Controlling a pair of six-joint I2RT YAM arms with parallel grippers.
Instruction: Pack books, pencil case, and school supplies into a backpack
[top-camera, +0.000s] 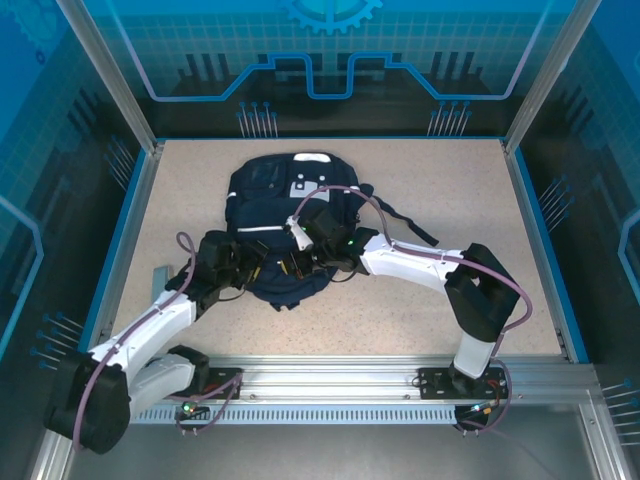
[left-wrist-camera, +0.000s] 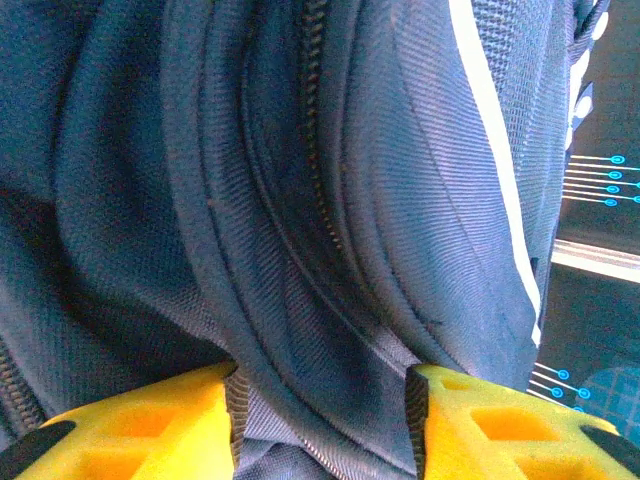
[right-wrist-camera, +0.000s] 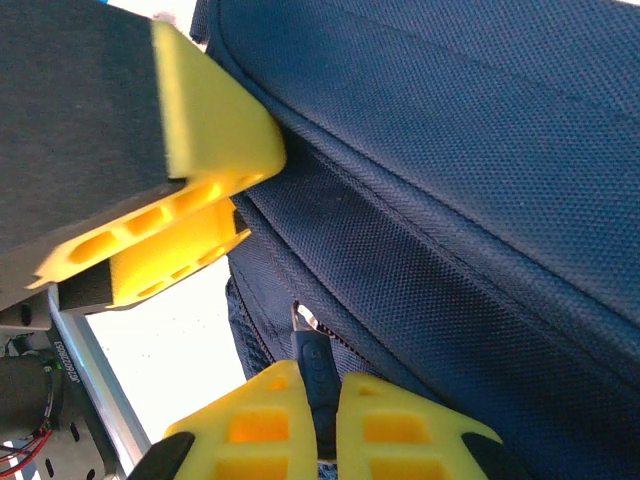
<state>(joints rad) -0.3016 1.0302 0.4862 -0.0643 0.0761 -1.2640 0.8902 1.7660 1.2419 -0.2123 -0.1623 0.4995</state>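
Observation:
The navy backpack (top-camera: 272, 192) lies flat in the middle of the table, its white patches toward the far side. My left gripper (top-camera: 260, 268) is at its near left edge. The yellow fingers (left-wrist-camera: 150, 425) stand partly apart with a thick fold of backpack fabric (left-wrist-camera: 330, 330) pressed between both pads. My right gripper (right-wrist-camera: 318, 390) is shut on the dark blue zipper pull (right-wrist-camera: 316, 355) on the bag's near half (top-camera: 300, 262). The left fingers (right-wrist-camera: 215, 140) show just beside it. The books and pencil case are hidden or out of view.
The speckled tabletop (top-camera: 450, 190) has raised blue and aluminium borders (top-camera: 535, 250) on all sides. A dark strap (top-camera: 405, 225) trails off the backpack to the right. The metal rail (top-camera: 330, 380) with both arm bases runs along the near edge.

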